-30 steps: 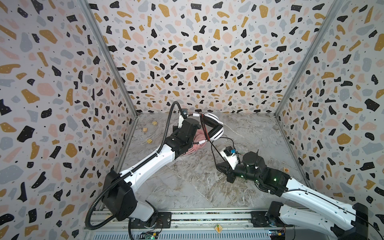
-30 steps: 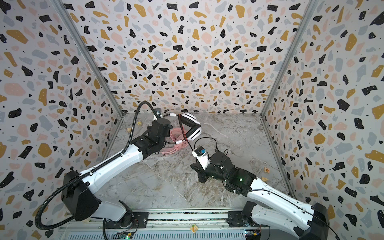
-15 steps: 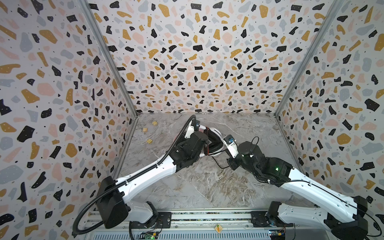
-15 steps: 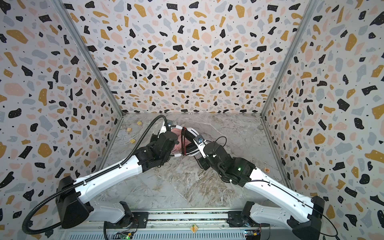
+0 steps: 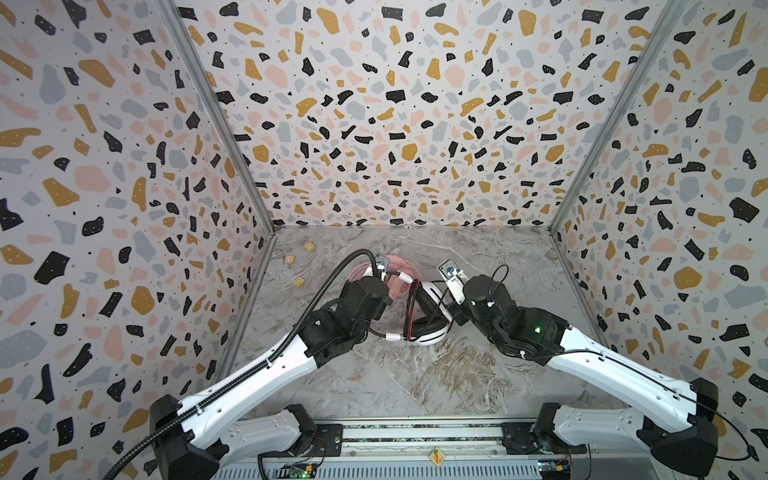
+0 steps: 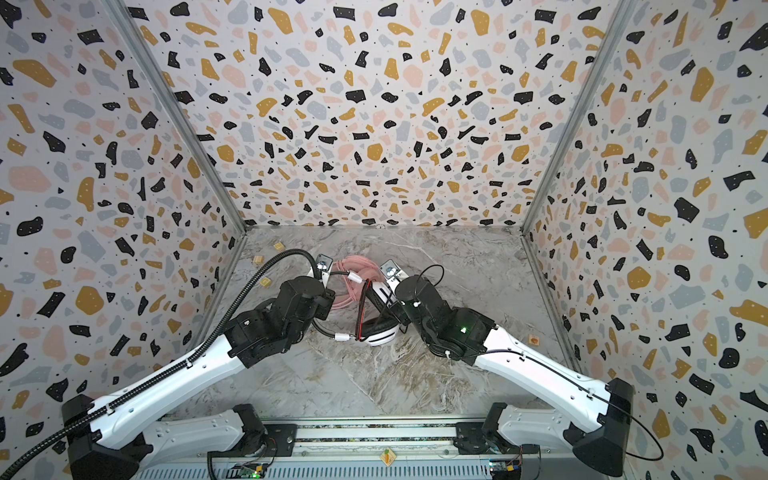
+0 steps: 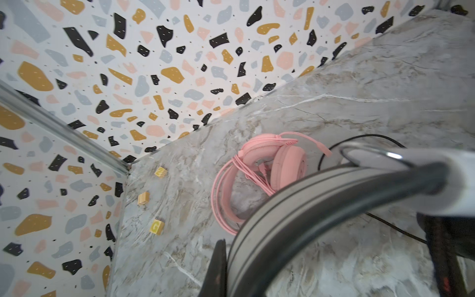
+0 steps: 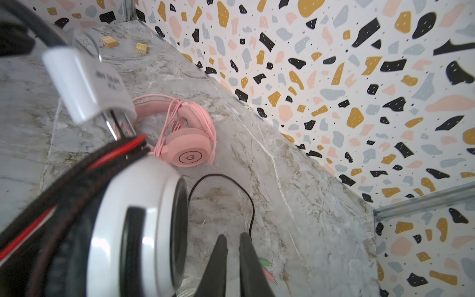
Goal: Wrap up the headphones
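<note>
Overlapping pink headset [image 7: 288, 164]: blurred white-and-black headset [image 7: 308, 205] band.

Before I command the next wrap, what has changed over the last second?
The left fingers, clamped on the white-and-black headset, pulled it forward from the back. The right fingers swung in beside its ear cup and parted slightly, nothing between them. The pink headset and wooden blocks stayed put.
</note>
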You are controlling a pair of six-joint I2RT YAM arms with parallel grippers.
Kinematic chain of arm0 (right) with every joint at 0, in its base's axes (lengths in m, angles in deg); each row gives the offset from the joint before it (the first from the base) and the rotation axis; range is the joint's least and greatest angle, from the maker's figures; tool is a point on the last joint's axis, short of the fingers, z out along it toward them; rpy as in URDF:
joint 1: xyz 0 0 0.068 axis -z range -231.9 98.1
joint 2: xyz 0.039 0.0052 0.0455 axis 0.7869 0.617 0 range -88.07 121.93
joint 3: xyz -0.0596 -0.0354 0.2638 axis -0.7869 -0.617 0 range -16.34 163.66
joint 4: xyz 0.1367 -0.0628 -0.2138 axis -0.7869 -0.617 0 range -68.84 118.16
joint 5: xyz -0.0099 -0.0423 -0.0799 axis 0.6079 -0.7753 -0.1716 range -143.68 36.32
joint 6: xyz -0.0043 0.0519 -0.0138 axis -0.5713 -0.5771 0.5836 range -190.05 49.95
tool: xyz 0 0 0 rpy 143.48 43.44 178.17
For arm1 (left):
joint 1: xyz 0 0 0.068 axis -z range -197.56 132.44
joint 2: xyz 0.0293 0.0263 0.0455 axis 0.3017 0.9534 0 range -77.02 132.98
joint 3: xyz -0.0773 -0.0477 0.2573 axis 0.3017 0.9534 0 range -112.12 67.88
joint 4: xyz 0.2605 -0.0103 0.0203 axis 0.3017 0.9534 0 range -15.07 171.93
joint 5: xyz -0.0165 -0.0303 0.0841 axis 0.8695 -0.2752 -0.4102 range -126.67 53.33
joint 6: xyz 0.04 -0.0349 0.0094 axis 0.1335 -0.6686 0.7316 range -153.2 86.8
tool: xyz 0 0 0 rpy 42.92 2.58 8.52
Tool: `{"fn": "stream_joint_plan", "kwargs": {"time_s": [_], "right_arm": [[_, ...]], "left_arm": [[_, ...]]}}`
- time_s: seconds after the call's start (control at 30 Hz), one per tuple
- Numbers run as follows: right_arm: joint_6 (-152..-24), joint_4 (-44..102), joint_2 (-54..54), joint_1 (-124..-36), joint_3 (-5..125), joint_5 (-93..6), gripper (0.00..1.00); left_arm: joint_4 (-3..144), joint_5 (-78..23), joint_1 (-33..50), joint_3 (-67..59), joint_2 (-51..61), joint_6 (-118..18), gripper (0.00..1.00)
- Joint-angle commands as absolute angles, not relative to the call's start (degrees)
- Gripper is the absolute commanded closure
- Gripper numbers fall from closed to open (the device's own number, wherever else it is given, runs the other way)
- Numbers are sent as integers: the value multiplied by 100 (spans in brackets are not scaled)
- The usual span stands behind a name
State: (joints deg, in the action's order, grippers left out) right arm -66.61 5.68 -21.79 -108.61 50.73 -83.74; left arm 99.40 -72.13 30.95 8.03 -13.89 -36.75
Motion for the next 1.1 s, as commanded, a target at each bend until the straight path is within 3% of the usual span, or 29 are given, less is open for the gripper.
{"fn": "stream_joint_plan", "kwargs": {"time_s": [0.0,0.27,0.53,0.77,0.93,1.07], "right_arm": [[-6487,1013,-2252,-10859,5486,-8093,83],[-6222,1081,-2071,-10477,5820,-7453,73],[-6725,1566,-2120,-9523,5273,-6170,72],[-7215,1881,-2229,-8994,4515,-4954,69],[-7815,2982,-2553,-8506,3048,-3204,44],[-8438,4335,-2485,-8422,1876,-2173,32]], "left_arm": [[9592,-6478,3112,760,-1489,-3703,100],[9600,-5262,3106,686,-1460,-3698,100],[9441,-4420,3106,653,-2093,-3999,100],[10364,-4636,3113,-141,-1984,-3882,100],[10995,-4710,3109,-751,-1784,-3717,100],[11289,-4552,3109,-1271,-1637,-3724,100]]}}
